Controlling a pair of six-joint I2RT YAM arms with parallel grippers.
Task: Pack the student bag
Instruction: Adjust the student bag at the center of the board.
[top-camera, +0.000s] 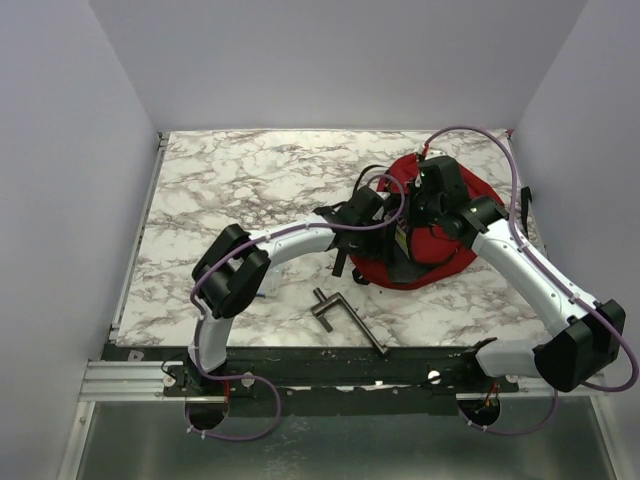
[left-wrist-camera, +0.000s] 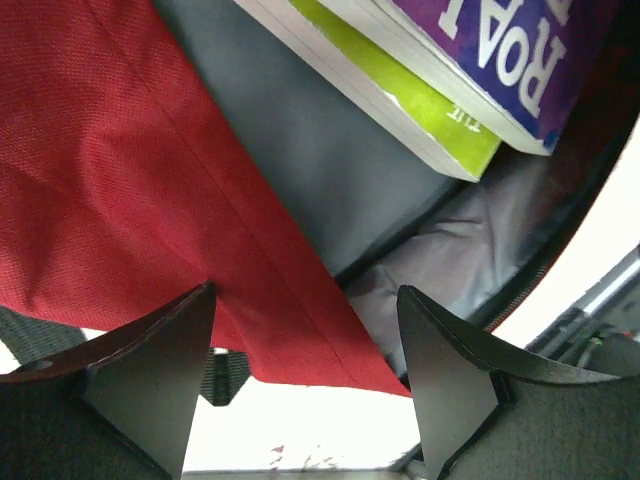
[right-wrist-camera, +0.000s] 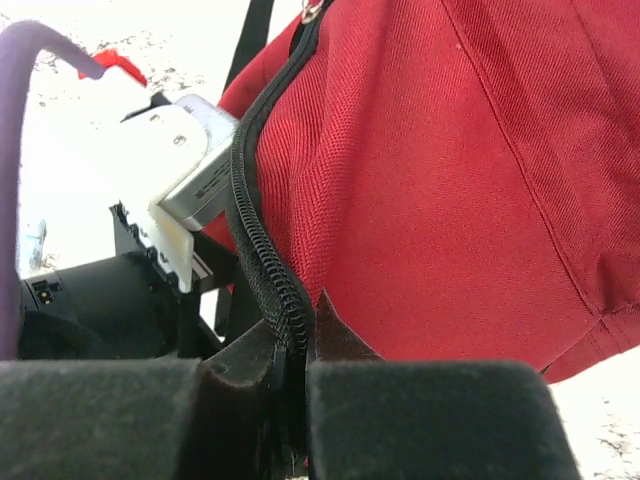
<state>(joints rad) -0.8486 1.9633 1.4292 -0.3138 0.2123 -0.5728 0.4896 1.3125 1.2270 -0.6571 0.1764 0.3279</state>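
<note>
One marble table (top-camera: 230, 190) holds one student bag (top-camera: 432, 250). The bag is soft red cloth and sits on the far right side. It is open, with smooth grey lining inside. Two books lie in it: a purple book (left-wrist-camera: 500, 50) and a green book (left-wrist-camera: 420, 100). My left gripper (left-wrist-camera: 305, 300) is spread wide by the red flap. My right gripper (right-wrist-camera: 295, 360) pinches the bag's bumpy black zipper (right-wrist-camera: 262, 250).

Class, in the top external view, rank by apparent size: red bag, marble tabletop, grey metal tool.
Largest: marble tabletop.
Then: red bag, though it is partly hidden.
Smallest: grey metal tool.
</note>
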